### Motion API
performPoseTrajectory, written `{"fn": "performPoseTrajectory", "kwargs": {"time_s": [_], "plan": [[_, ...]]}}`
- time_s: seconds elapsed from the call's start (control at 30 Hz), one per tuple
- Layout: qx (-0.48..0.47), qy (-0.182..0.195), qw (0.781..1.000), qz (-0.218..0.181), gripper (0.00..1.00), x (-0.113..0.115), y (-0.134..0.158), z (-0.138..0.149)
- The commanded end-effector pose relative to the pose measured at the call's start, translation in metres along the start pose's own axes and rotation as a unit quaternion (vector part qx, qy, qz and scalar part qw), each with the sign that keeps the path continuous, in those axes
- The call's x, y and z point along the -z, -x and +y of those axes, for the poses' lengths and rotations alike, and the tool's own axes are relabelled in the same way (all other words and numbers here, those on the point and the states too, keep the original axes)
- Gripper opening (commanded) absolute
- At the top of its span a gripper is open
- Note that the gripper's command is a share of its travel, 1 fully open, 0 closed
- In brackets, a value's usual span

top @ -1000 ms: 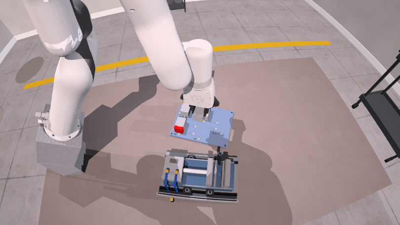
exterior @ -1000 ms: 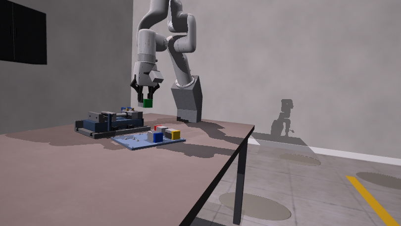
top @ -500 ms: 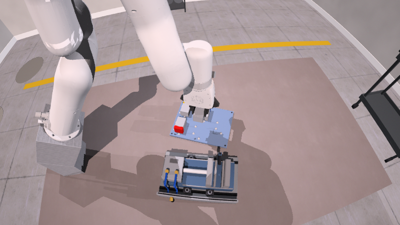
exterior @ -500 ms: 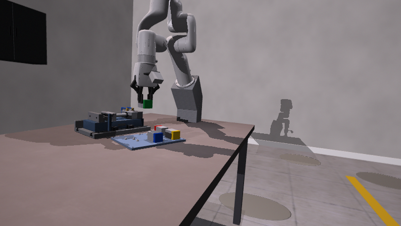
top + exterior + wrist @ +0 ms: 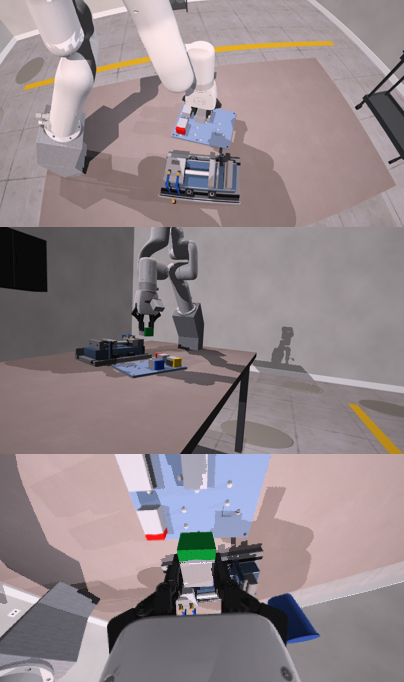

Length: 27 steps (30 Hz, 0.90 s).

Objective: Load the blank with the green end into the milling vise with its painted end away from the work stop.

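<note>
My gripper [image 5: 146, 326] is shut on the blank with the green end [image 5: 146, 331] and holds it level, high above the table. In the wrist view the green end [image 5: 196, 547] sticks out beyond the fingers. In the top view the held blank [image 5: 201, 116] hangs over the blue infeed plate [image 5: 204, 128], partly hidden by the wrist. The milling vise [image 5: 200, 177] stands in front of the plate with nothing between its jaws. Its hoses [image 5: 172, 180] are on the left block, the fixed jaw [image 5: 230, 174] is on the right, and the work stop rod [image 5: 221, 158] is at the plate end.
Three other blanks lie on the infeed plate [image 5: 148, 368]: red-ended [image 5: 181, 126], blue-ended [image 5: 156, 364] and yellow-ended [image 5: 173, 361]. Small pegs stud the plate. The robot base [image 5: 60, 152] stands to the left of the vise. The table edge [image 5: 226, 393] runs on the right.
</note>
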<state>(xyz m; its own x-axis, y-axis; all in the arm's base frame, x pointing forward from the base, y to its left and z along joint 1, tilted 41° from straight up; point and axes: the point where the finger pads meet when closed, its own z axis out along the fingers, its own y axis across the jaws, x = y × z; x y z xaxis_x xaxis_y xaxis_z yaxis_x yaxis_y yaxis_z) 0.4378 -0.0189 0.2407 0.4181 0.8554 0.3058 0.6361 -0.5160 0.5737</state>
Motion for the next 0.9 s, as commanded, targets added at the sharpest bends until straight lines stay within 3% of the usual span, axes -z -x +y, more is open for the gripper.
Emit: {"fn": "performPoseTrajectory", "kwargs": {"time_s": [0.0, 0.77, 0.87], "plan": [[0.000, 0.001, 1.000, 0.001, 0.00, 0.0001, -0.0007, 0.0011], [0.000, 0.001, 1.000, 0.001, 0.00, -0.0007, -0.0006, 0.0012], [-0.034, 0.001, 0.999, 0.001, 0.00, -0.0010, -0.0006, 0.0012]]}}
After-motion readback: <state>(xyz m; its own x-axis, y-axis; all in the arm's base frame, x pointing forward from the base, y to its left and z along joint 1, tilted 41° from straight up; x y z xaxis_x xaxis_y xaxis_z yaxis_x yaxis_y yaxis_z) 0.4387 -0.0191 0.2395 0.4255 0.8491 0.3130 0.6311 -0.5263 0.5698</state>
